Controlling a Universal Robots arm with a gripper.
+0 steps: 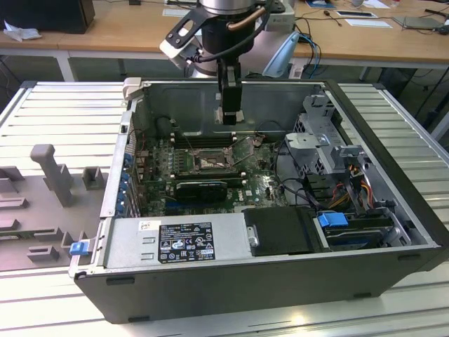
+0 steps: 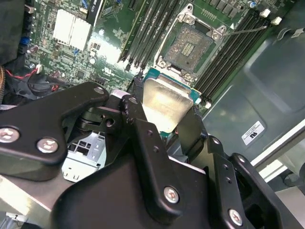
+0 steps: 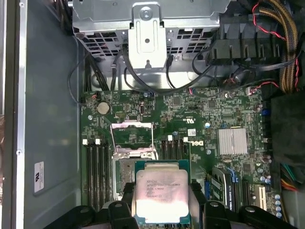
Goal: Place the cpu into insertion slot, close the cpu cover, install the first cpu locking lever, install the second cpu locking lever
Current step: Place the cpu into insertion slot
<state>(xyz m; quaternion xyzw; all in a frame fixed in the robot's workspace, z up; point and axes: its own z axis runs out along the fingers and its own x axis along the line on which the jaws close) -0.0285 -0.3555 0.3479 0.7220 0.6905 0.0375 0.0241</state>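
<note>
My gripper [image 1: 229, 121] hangs inside the open computer case, above the green board, shut on the cpu [image 2: 167, 95]. The cpu is a pale silver square chip with a teal edge, pinched at two opposite sides between black fingers [image 2: 138, 121]. In the first wrist view the cpu [image 3: 162, 191] hovers over one side of the insertion slot [image 3: 124, 174] and hides part of it. The dark socket [image 2: 190, 45] lies bare, with the cpu off to one side of it. The cpu cover [image 3: 131, 125] stands open at the socket's far edge. A thin locking lever [image 2: 245, 30] sticks out beside the socket.
Black memory slots [image 2: 147, 33] flank the socket. A silver heatsink [image 3: 232, 141] and a long black card [image 1: 201, 188] sit nearby. A metal drive cage [image 1: 319, 144], cable bundles [image 3: 286, 52] and the power supply [image 1: 182, 239] crowd the case, whose walls [image 1: 382, 133] ring the board.
</note>
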